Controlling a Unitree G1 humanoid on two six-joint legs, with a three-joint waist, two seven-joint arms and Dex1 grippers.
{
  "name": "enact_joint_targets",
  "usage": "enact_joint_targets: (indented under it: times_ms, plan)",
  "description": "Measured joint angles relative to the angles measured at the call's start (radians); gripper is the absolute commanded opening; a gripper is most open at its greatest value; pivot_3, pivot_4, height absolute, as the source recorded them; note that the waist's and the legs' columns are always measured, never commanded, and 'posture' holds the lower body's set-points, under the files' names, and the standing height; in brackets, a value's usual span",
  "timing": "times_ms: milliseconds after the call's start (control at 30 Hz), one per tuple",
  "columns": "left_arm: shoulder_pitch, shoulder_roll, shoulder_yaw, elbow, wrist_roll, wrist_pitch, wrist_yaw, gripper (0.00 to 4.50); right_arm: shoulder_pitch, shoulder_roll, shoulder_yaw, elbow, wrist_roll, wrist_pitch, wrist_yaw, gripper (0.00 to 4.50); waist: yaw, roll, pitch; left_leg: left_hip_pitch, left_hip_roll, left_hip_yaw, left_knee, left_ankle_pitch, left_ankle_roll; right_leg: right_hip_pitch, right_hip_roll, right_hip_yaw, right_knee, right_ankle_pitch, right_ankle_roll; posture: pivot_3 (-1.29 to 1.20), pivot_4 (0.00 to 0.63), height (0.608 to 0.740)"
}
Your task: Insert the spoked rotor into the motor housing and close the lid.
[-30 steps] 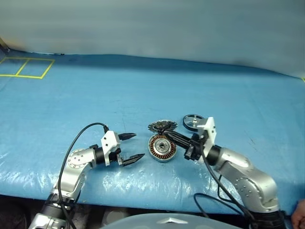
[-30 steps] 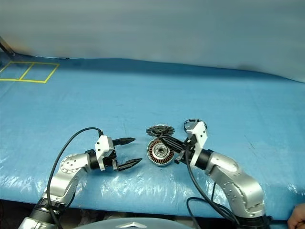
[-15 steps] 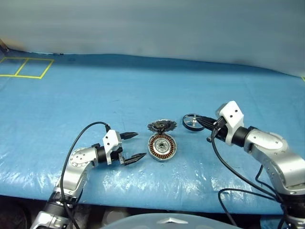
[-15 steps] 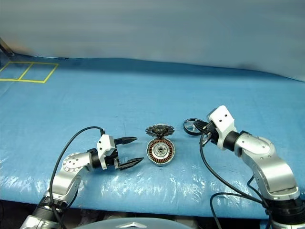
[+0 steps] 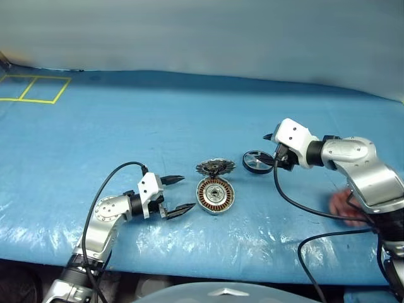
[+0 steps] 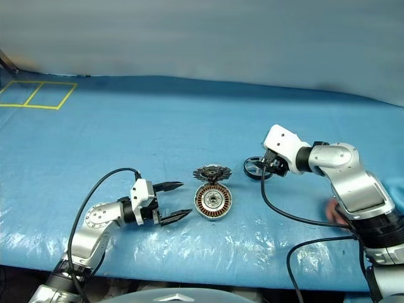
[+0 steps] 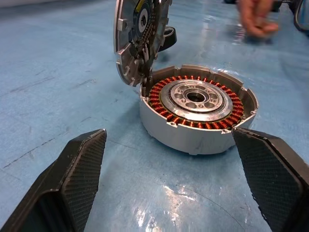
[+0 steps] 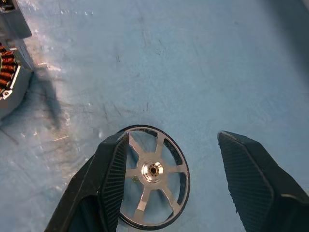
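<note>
The motor housing [image 5: 215, 196] rests on the blue-covered table [image 5: 126, 126], open side up. A ring of copper-brown windings surrounds its silver centre hub. The lid [image 5: 215, 167] stands raised on its hinge at the far edge of the housing, nearly upright, with its dark toothed inner face turned toward the housing.

The spoked rotor [image 5: 255, 161] lies flat on the table, to the right of the lid and just beyond the housing. It is apart from both. Its black outer ring and silver spokes face up.

The left tool [image 5: 178, 194] is positioned low over the table, just to the left of the housing and pointing toward it. Its two black fingers [image 7: 79, 169] are spread wide apart and hold nothing. In the left wrist view the housing sits between and ahead of the fingers, without contact.

The right tool [image 6: 268, 165] is positioned at the right edge of the rotor, angled downward. In the right wrist view its fingers [image 8: 116, 174] are apart, one of them overlapping the rim of the rotor and the other well to the side. The fingers are not clamped on the rotor.

A person's hand [image 5: 346, 207] shows blurred at the right, behind the right arm.
</note>
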Motion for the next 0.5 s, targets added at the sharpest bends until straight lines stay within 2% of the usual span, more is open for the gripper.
enact_joint_targets:
  times_ms: [267, 500]
  plan:
    - [0.018, 0.001, 0.000, -0.002, 0.000, 0.000, 0.012, 4.50, -0.047, -0.007, 0.030, 0.062, -0.055, -0.043, 0.099, 3.10, 0.001, 0.000, 0.000, 0.000, 0.000, 0.000, 0.000, 0.000, 0.000, 0.000, 0.000, 0.000, 0.000, 0.000, 0.000, 0.00, 0.150, 0.740]
    - [0.032, 0.002, 0.000, -0.008, 0.000, 0.000, 0.014, 4.50, -0.046, -0.001, 0.029, 0.060, -0.055, -0.041, 0.113, 3.10, 0.001, 0.000, 0.000, 0.000, 0.000, 0.000, 0.000, 0.000, 0.000, 0.000, 0.000, 0.000, 0.000, 0.000, 0.000, 0.00, 0.150, 0.740]
